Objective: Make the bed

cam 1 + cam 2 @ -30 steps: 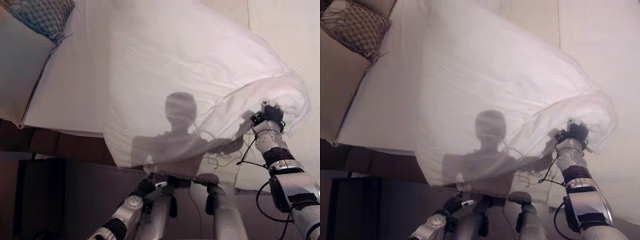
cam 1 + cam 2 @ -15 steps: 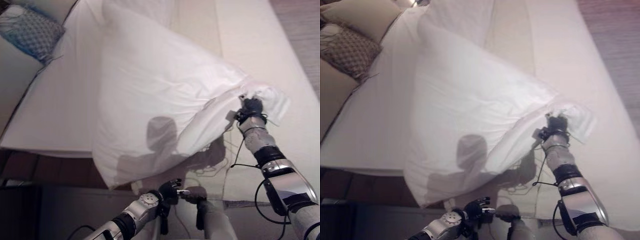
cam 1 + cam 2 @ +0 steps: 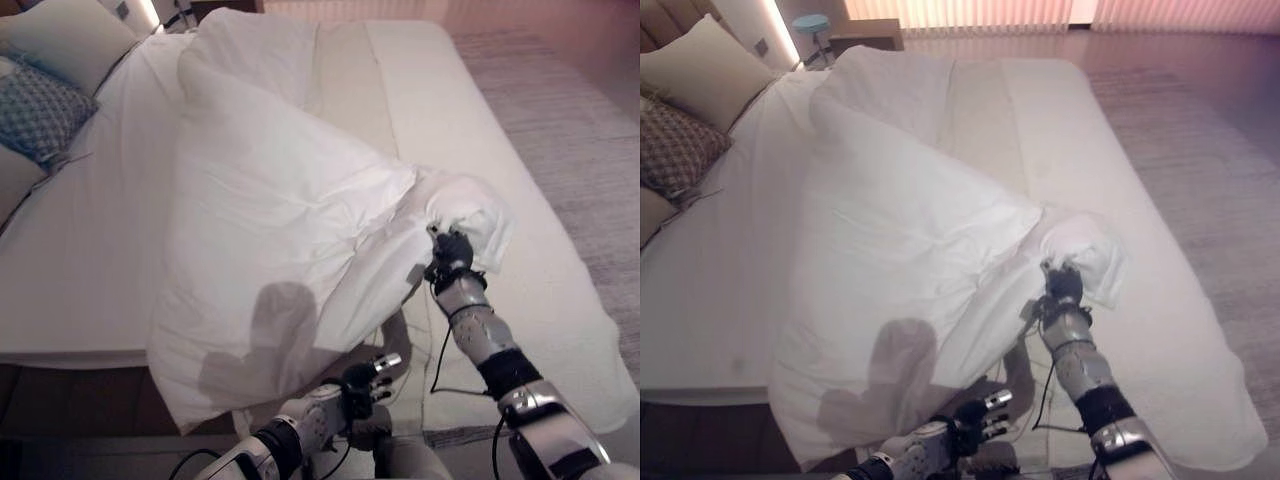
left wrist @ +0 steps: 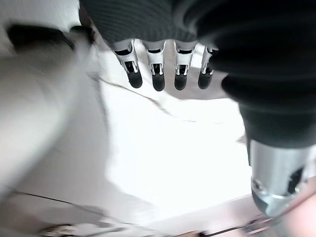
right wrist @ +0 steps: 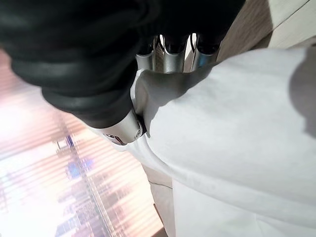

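**Robot holding up a white duvet over a bed**

A wide bed (image 3: 1160, 300) with a white sheet stretches away from where the robot stands at its long side. A white duvet (image 3: 270, 210) lies in a loose, rumpled heap across the middle of the bed, running from the far side across to the near side, where one corner hangs over the edge.

The robot's right hand (image 3: 450, 250) reaches out over the bed with its fingers curled into a bunched fold of the duvet, gripping the cloth; in the right wrist view the white fabric is drawn tight against the fingers (image 5: 168, 57). The held fold sits raised above the sheet, right of the main heap.

The left hand (image 3: 365, 378) is low at the near side of the bed, just beside the hanging corner of the duvet. Its fingers (image 4: 158, 74) are relaxed and straight, holding nothing.

At the head end, on the left, a plain pillow (image 3: 695, 70) rests beside a patterned cushion (image 3: 675, 150).
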